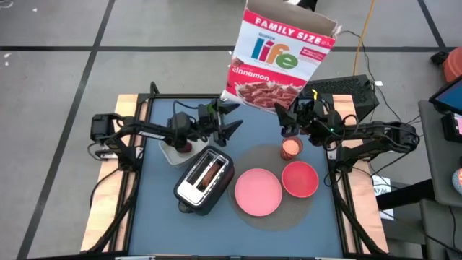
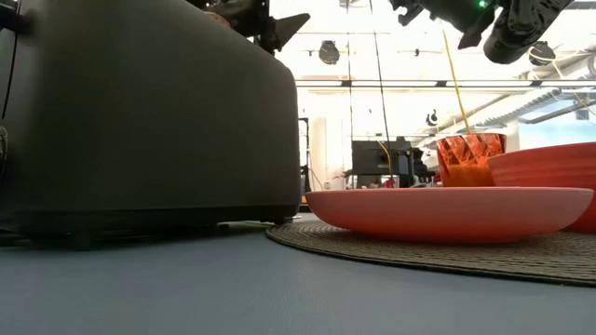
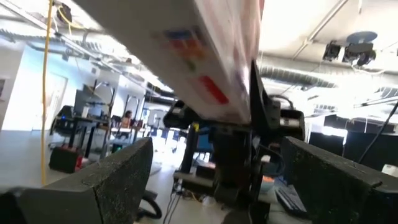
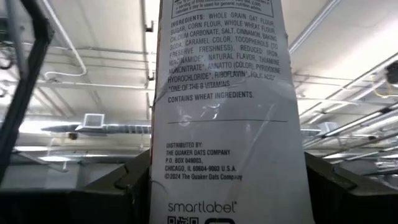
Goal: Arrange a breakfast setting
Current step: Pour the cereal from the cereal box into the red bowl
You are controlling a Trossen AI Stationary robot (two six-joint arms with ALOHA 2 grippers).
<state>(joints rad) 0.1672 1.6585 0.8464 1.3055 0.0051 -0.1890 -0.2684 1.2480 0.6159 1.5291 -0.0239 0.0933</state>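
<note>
My right gripper [image 1: 290,115] is shut on a red and white cereal box [image 1: 280,58] held high over the table's far side, its open top up. My left gripper [image 1: 231,120] is open and empty beside the box's lower end, above a white container [image 1: 172,153] holding a dark red fruit [image 1: 186,146]. The pink plate [image 1: 258,192], red bowl [image 1: 299,179] and small cup [image 1: 291,149] rest on a round woven mat [image 1: 278,218]. Browned bread [image 1: 210,172] sticks out of the toaster's slot [image 1: 204,180]. The spoon is out of view. My right gripper pinches the cereal box near its bottom end [image 4: 230,186], one finger [image 4: 127,180] on each broad face, the narrow ingredients panel between them. The fingers point upward along the box. The box is lifted clear of the table and stands up from the fingers, leaning toward the far edge.
The silver-and-black toaster [image 2: 149,121] stands left of the mat and fills the low view's left half. The plate [image 2: 447,209] and bowl [image 2: 549,177] sit on the mat at the right. Bare blue tabletop [image 1: 166,227] lies at the near left.
</note>
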